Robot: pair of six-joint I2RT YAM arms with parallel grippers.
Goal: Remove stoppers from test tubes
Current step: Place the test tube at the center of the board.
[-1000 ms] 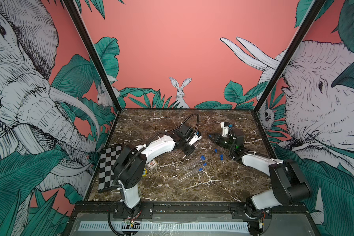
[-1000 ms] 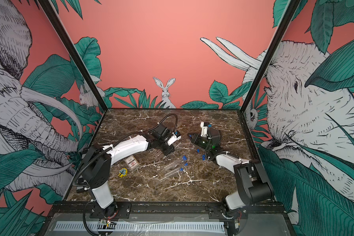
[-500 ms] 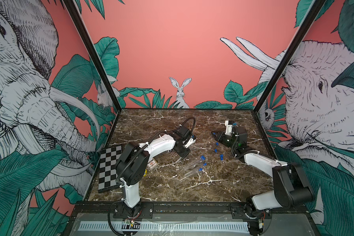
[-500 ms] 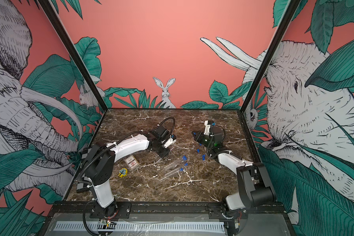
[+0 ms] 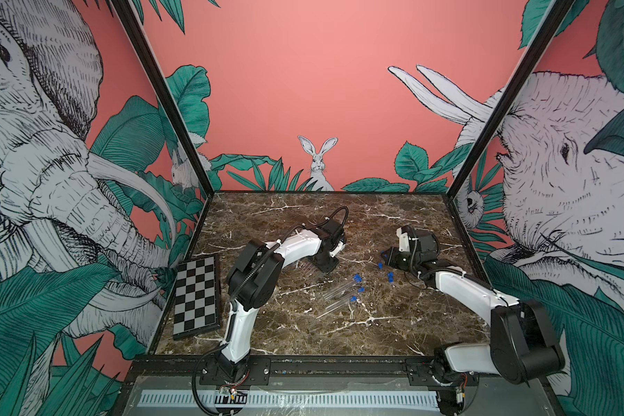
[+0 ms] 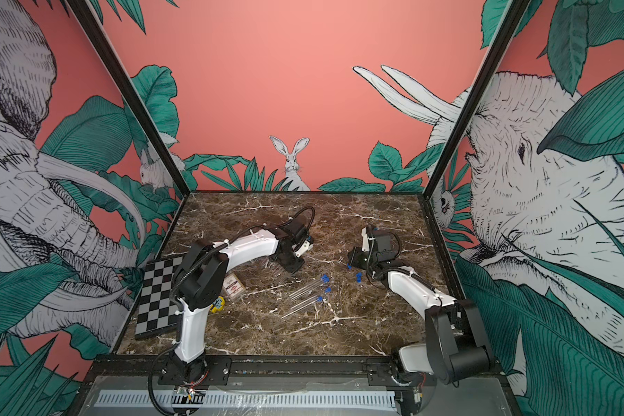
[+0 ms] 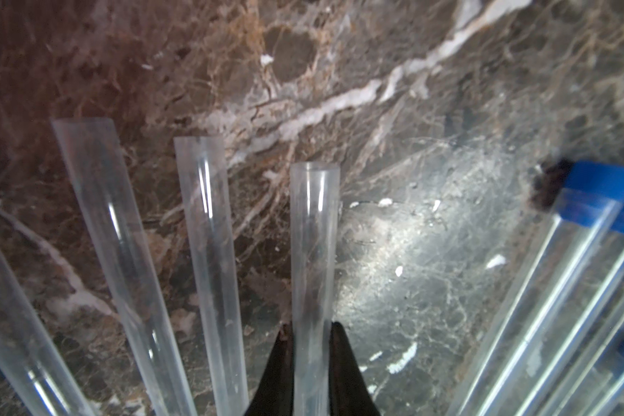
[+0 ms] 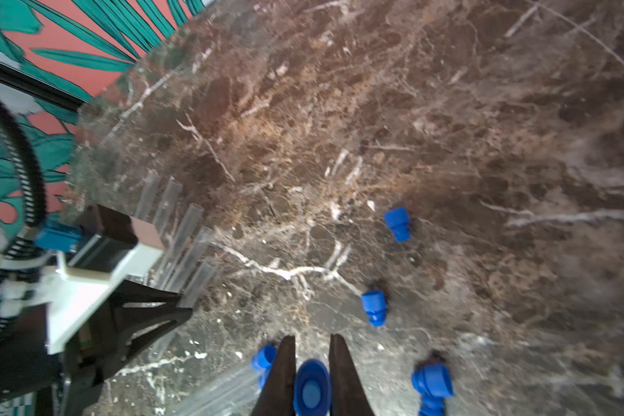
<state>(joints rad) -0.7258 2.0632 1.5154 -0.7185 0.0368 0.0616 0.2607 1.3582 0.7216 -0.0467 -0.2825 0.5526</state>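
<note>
Right wrist: right gripper [image 8: 312, 340] seemingly pinches 1 blue stopper [image 8: 312, 387].

On a brown marble table [image 5: 303, 345], four clear test tubes [image 5: 339, 288] capped with blue stoppers [image 5: 357, 278] lay side by side. The left end effector [image 5: 326, 272] pointed down just beyond them; the right end effector [image 5: 385, 256] hovered near loose stoppers. A checkerboard [image 5: 196, 297] lay by the left edge.
</note>
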